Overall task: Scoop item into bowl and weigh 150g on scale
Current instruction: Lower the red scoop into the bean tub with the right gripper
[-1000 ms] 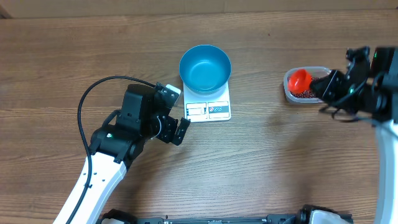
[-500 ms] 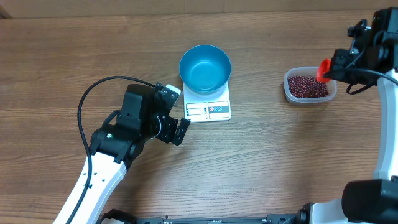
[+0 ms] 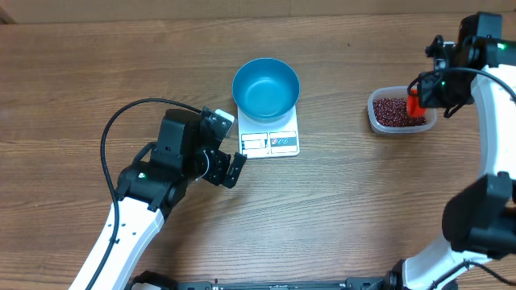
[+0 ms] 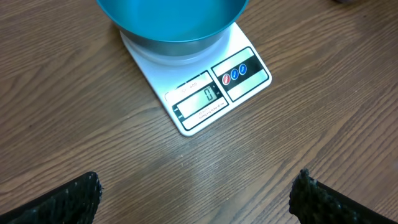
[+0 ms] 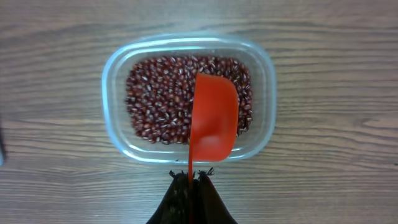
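**Right gripper over the bean tub, scoop in grasp.**
My right gripper [image 5: 189,180] is clenched on the handle of a red scoop [image 5: 213,121]. Its cup lies straight ahead of my fingertips, over the right half of the beans [image 5: 155,106] in the clear tub [image 5: 115,68]; contact cannot be told. My left gripper [image 4: 193,202], spread wide and holding nothing, faces the scale [image 4: 205,93] bearing the blue bowl [image 4: 174,25], well apart from the tub.

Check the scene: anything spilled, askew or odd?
Nothing stands out. The red beans all sit inside the clear tub, none on the table around it. The blue bowl sits upright and empty on the white scale, whose display reads zero. The right tool holds the orange scoop, apparently empty, over the beans.
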